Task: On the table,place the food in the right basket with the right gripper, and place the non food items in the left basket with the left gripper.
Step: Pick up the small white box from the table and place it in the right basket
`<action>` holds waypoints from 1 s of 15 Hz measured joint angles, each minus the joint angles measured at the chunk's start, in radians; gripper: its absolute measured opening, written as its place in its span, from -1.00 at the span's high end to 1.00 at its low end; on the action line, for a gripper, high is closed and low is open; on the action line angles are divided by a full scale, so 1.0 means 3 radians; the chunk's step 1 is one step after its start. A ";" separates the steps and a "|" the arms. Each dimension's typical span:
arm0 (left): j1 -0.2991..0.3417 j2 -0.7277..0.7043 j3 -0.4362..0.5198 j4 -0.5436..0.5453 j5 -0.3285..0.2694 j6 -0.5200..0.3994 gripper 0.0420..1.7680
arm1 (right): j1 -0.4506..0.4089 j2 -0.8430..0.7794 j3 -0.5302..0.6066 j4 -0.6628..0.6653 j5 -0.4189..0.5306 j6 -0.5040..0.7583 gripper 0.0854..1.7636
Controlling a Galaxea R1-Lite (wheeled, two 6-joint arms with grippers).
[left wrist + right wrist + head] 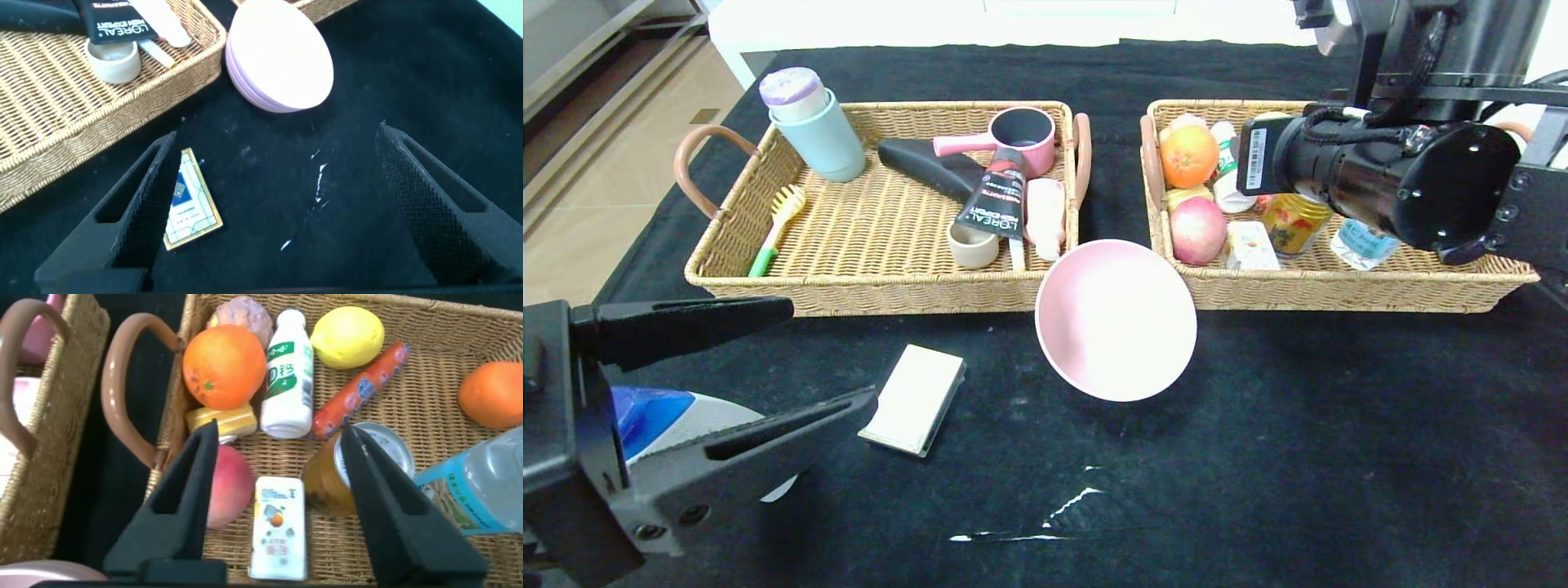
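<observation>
My left gripper (832, 353) is open and empty at the near left of the black table (1258, 457). The white shampoo bottle with blue cap (662, 416) lies under it, partly hidden. The flat cream box (915, 398) lies just beyond its fingertip, by one finger in the left wrist view (188, 204). The pink bowl (1115, 318) sits tilted before the gap between the left basket (849, 290) and right basket (1339, 290). My right gripper (279, 431) is open over the right basket. Its fingers straddle the white packet (278, 527), between the red-pink fruit (233, 486) and gold can (327, 478).
The left basket holds a mint cup (821, 135), a pink pan (1021, 135), a black tube (996, 196) and a brush (780, 216). The right basket also holds an orange (1188, 155), a lemon (347, 335), a milk bottle (288, 376), a sausage (364, 388) and a water bottle (482, 482).
</observation>
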 joint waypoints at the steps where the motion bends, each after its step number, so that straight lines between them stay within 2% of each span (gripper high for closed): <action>1: -0.0009 0.0000 0.0003 -0.0001 0.0000 0.0000 -0.94 | 0.0016 0.0001 0.0003 0.0000 0.0001 0.0000 -0.31; 5: -0.0011 0.0001 0.0006 0.0000 0.0000 0.0000 -0.94 | 0.0072 -0.0057 0.0104 -0.0004 0.0014 0.0004 -0.56; 8: -0.0011 0.0023 0.0013 0.0001 -0.0002 0.0000 -0.94 | 0.0173 -0.0255 0.0427 -0.0001 0.0104 -0.0002 -0.68; 11: -0.0018 0.0088 0.0028 -0.0020 0.0014 -0.0007 -0.94 | 0.0284 -0.0633 0.0952 0.0008 0.0674 -0.0010 -0.76; 15: -0.0021 0.0148 0.0023 -0.0002 0.0023 -0.0010 -0.94 | 0.0228 -0.1251 0.1764 0.0010 0.1829 -0.0116 -0.83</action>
